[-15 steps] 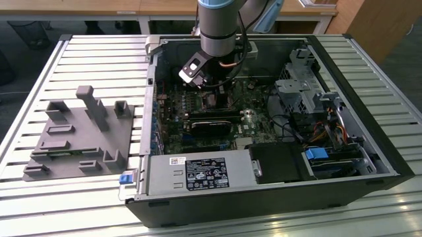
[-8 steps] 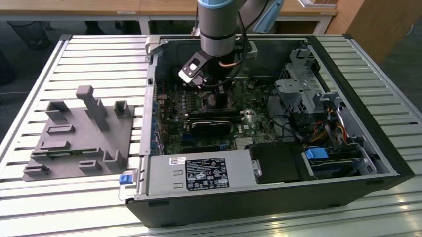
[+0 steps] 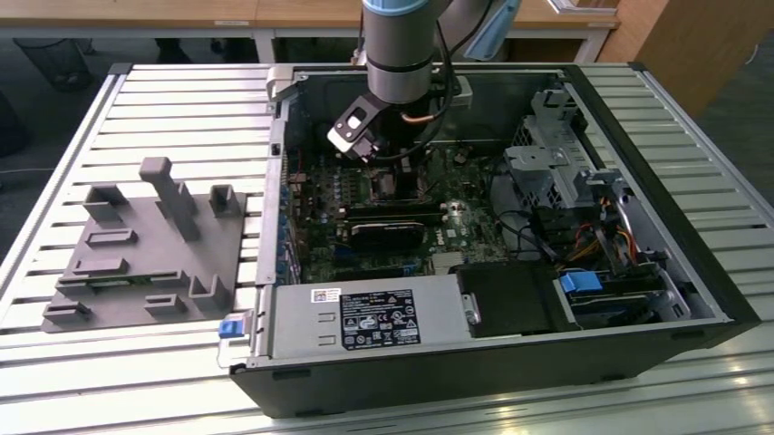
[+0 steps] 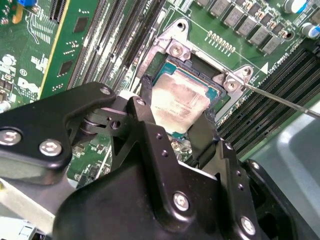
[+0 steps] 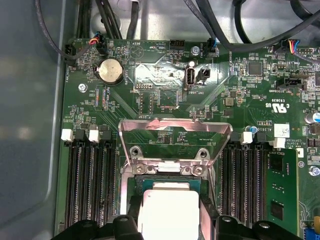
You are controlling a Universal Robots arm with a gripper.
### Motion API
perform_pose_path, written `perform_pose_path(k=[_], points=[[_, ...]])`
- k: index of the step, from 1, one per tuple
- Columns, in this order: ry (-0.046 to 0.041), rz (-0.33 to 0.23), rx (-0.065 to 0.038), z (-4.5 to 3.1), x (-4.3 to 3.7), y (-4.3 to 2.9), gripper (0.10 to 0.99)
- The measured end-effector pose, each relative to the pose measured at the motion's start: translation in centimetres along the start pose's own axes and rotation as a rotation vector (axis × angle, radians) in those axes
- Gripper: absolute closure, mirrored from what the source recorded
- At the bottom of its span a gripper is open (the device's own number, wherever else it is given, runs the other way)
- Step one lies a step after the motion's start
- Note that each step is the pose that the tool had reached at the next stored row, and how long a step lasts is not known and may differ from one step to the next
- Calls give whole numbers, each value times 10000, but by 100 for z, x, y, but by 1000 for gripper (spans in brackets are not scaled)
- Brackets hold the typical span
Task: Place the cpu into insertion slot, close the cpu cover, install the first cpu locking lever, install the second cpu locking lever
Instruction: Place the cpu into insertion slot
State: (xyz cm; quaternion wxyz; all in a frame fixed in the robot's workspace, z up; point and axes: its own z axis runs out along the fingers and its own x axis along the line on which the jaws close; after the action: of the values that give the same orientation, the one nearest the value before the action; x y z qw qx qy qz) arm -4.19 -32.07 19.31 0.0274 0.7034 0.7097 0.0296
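A: Arm pose?
B: In the exterior view the arm [image 3: 405, 45] comes in from 12 o'clock, near vertical. Its wrist is down inside the open computer case [image 3: 677, 272], toward the case's 12 o'clock end.
A: Claw?
B: In the second wrist view the gripper [image 4: 178, 102] straddles the cpu [image 4: 182, 97]. 2 black fingers [image 4: 145, 114] press on 2 opposite edges, so it's clamped on the chip.
A: Where's the cpu?
B: At the insertion slot [image 4: 165, 62], square to its rim. Can't tell if it's seated or just above.
A: Cover?
B: In the first wrist view the cpu cover [image 5: 175, 123] is tipped up, open, clear of the chip. 1 locking lever [image 4: 280, 99] sticks out free from a slot corner.
A: Surroundings?
B: Memory slots [image 5: 90, 190] flank the slot on 2 sides. In the exterior view the power supply [image 3: 362, 317] is at 6 o'clock of the gripper. A grey fixture [image 3: 145, 245] lies at 9 o'clock of the case on a slatted table [image 3: 72, 109].
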Motion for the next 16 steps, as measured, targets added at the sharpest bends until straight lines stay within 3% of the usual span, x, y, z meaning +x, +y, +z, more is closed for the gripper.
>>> perform_pose_path(k=[9, 10, 16], points=[[3, 0, -2, 1, 1, 1, 541], [1, 0, -1, 1, 1, 0, 475], [1, 0, -1, 2, 22, 0, 475]])
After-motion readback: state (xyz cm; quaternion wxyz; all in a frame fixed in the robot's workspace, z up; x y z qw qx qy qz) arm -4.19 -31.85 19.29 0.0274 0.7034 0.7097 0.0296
